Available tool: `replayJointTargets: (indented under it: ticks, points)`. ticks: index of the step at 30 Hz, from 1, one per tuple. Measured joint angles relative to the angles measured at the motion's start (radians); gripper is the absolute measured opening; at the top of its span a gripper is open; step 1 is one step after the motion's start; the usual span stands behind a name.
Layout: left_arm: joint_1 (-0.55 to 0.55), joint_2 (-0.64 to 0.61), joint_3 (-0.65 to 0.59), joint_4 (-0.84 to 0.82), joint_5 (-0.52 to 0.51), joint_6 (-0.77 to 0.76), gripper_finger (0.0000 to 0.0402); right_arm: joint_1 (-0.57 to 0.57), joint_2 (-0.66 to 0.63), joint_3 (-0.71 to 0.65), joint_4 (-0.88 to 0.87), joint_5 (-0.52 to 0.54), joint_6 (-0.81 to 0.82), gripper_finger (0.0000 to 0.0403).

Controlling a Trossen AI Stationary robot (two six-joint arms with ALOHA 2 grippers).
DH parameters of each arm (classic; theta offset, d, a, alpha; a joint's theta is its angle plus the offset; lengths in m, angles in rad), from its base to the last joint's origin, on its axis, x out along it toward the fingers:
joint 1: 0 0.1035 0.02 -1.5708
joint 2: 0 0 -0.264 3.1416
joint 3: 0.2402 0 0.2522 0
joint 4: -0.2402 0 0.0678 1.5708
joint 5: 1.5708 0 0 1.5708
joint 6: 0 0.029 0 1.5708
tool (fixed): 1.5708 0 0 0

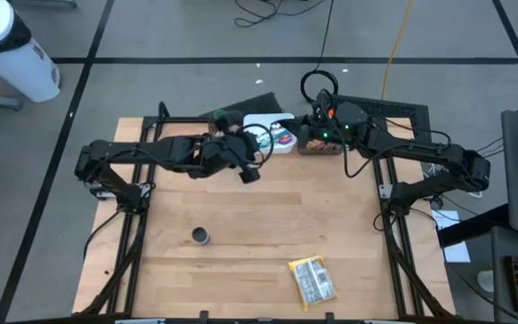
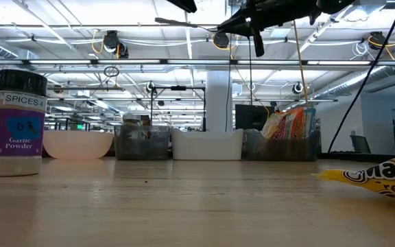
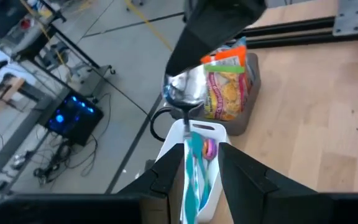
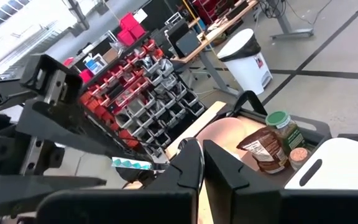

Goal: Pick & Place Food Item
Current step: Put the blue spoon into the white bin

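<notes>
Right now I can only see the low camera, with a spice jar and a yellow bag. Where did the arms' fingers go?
Observer: The left arm's fingers are up at the table's far edge, pointing at a white plastic bin.
Operator: Are they holding something?
Observer: Not yet, they are part open around a spoon's teal-and-white handle.
Operator: And the other arm?
Observer: The right arm's fingers are shut on the spoon's metal end, close by the see-through bin of snack bags.
</notes>
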Motion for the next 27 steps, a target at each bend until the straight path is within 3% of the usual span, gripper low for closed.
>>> replayJointTargets:
  ticks: [6, 13, 18, 27]
  points:
    - [0.014, 0.0, 0.0, -0.018, 0.006, -0.043, 0.0122, 0.0, 0.0, 0.0, 0.005, 0.0, 0.002, 0.0]
    - [0.019, 0.0, 0.0, -0.023, 0.008, -0.059, 0.0213, 0.0, 0.0, 0.0, 0.008, 0.0, 0.0, 0.0]
    - [0.02, 0.0, 0.0, -0.025, 0.031, -0.036, 0.0251, 0.0, 0.0, 0.0, 0.025, 0.002, -0.001, 0.0]
    - [0.057, 0.0, 0.0, -0.097, 0.065, -0.063, 0.0245, 0.0, 0.0, 0.0, 0.061, 0.003, 0.01, 0.0]
